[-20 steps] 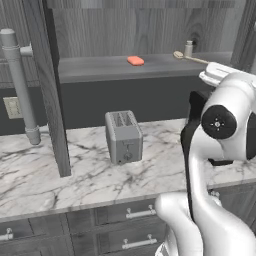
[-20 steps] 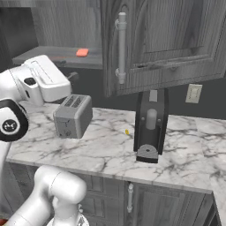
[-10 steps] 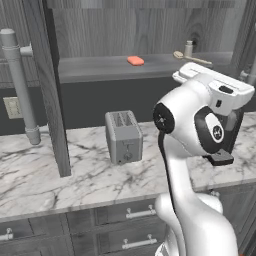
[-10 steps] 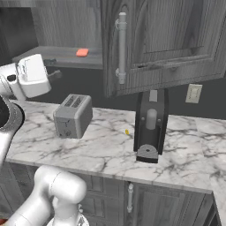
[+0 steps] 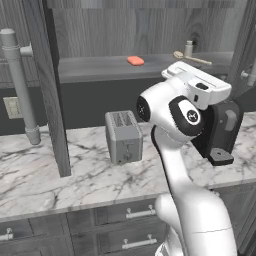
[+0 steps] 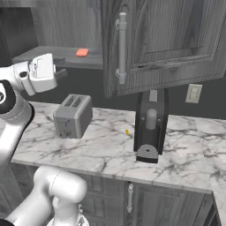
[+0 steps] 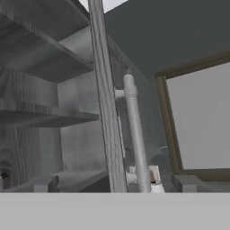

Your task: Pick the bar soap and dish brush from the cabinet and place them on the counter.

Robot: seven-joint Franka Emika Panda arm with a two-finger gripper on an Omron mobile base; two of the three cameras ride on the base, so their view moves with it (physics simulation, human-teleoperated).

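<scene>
Hand [image 7: 114,183] wide open, holding nothing; bar soap [image 5: 135,61] on cabinet [image 5: 90,67] shelf, well apart.

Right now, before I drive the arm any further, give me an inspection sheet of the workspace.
Surface: white marble counter, above dark drawers.
Job's things: bar soap lies flat on the cabinet shelf; dish brush lies on the same shelf to its right. Neither is on the counter yet.
Clutter: toaster and a dark appliance on the counter; a small beige bottle on the shelf behind the brush; a yellow speck on the counter.
Grippers: gripper has jaws open, nothing between them, pointing at the cabinet door edge and its bar handle.
Cables: nothing seen.
Surroundings: cabinet doors open; wall outlet.
</scene>
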